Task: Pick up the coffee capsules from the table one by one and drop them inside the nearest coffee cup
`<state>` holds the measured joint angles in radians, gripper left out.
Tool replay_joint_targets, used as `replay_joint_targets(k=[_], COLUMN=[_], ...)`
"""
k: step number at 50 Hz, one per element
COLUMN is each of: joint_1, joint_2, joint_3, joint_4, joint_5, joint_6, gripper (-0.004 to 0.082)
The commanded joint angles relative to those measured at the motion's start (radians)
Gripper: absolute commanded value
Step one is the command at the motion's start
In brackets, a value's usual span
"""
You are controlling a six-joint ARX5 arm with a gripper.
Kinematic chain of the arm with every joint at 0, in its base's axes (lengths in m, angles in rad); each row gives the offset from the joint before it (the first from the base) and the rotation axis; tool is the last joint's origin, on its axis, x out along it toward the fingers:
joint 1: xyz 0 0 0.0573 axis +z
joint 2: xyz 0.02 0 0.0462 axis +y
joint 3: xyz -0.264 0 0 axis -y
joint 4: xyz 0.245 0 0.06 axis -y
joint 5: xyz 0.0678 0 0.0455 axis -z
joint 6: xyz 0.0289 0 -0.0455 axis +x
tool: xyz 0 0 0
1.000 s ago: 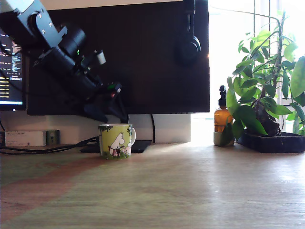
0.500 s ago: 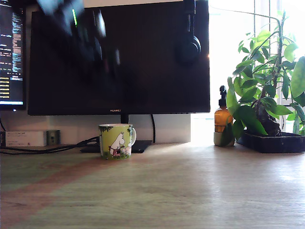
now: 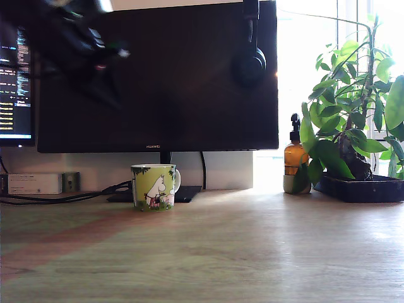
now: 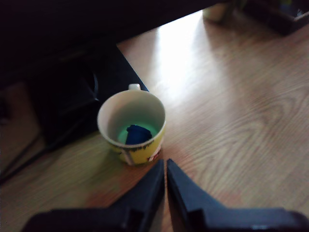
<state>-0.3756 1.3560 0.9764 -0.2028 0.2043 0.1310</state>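
In the exterior view the arm (image 3: 72, 41) is raised high at the exterior view's left, in front of the upper corner of the dark monitor (image 3: 189, 82); it is motion-blurred, so link angles cannot be read. The wrist view looks steeply down on the coffee cup (image 4: 131, 126), placing the gripper (image 4: 165, 166) above the cup and clear of it. The gripper's two dark fingers (image 4: 186, 191) are pressed together with only a thin seam between the tips, and they hold nothing and touch nothing. The coffee cup stands upright on the table (image 3: 252, 252), just in front of the monitor's base, with its white handle (image 4: 134, 87) turned toward the monitor. One blue coffee capsule (image 4: 137, 134) lies on the cup's floor, inside the white wall. In the exterior view the cup (image 3: 154, 186) is well apart from the amber pump bottle (image 3: 295, 158) and the potted plant (image 3: 353, 120), which stand at the exterior view's right. The broad stretch of table in front of the cup and toward the bottle is bare wood grain. Behind the cup, cables (image 3: 63, 197) run along the table toward a white box (image 3: 35, 183) at the exterior view's left. Headphones (image 3: 250, 60) hang over the monitor's top edge.
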Motion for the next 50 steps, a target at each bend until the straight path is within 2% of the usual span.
replay_joint_targets(k=[1,2,3,8,15,16,21,22,28,31,32,38,39,41,50], joint_1=[0.000,0.000,0.000,0.000,0.004,0.006,0.019,0.022,0.047,0.062,0.066,0.082,0.083,0.083,0.083], joint_2=[-0.064,-0.080,-0.096,-0.182,-0.296,-0.312,-0.387,-0.402,-0.494,-0.539,-0.554,-0.637,-0.649,-0.670,-0.733], joint_3=[-0.069,-0.089,-0.106,-0.202,-0.321,-0.339,-0.412,-0.427,-0.498,-0.524,-0.533,-0.568,-0.570,-0.571,-0.571], joint_4=[0.022,0.026,0.031,0.052,0.073,0.077,0.096,0.101,0.105,0.098,0.097,0.097,0.097,0.097,0.094], joint_5=[-0.011,-0.014,-0.016,-0.020,-0.048,-0.050,-0.057,-0.056,-0.057,-0.056,-0.056,-0.056,-0.056,-0.057,-0.057], joint_6=[0.000,0.000,-0.079,-0.084,-0.084,-0.107,-0.107,-0.126,-0.126,-0.126,-0.157,-0.157,-0.184,-0.192,-0.192], gripper=[-0.0016,-0.0016,-0.0016,-0.0016,-0.0016,-0.0016,-0.0016,-0.0016,-0.0016,-0.0016,-0.0016,-0.0016,-0.0016,-0.0016,-0.0016])
